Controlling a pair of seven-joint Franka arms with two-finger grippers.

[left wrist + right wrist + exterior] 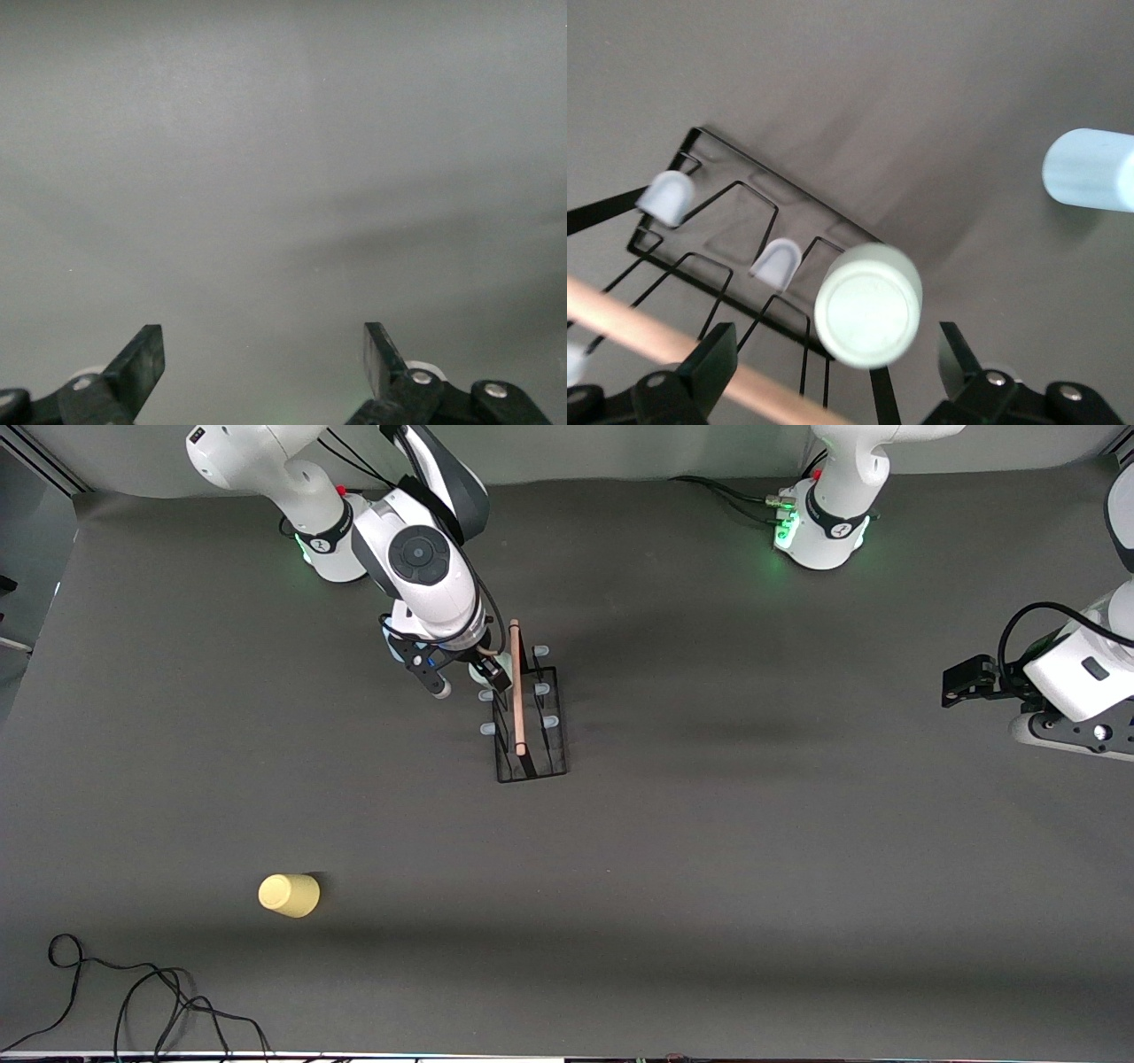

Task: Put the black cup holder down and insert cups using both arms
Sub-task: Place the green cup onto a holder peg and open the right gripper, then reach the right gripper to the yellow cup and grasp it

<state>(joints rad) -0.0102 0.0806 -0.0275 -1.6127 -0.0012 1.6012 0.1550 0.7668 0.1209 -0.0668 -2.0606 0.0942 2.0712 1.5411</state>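
Note:
The black cup holder (530, 722) stands mid-table with its wooden rod handle (518, 691) on top. In the right wrist view its wire base (726, 221) and the rod (647, 336) show. A mint green cup (868, 305) sits upside down on one prong. My right gripper (467, 680) is open just above that cup, one finger on each side (831, 363), not gripping it. A light blue cup (1090, 170) lies on the table beside the holder. The yellow cup (289, 895) lies near the front camera, toward the right arm's end. My left gripper (961, 682) waits open and empty (264, 354).
Pale grey prong caps (666, 197) stick up from the holder on both sides of the rod. Loose black cables (133, 992) lie at the table's edge nearest the front camera, toward the right arm's end. The left wrist view shows only bare grey table.

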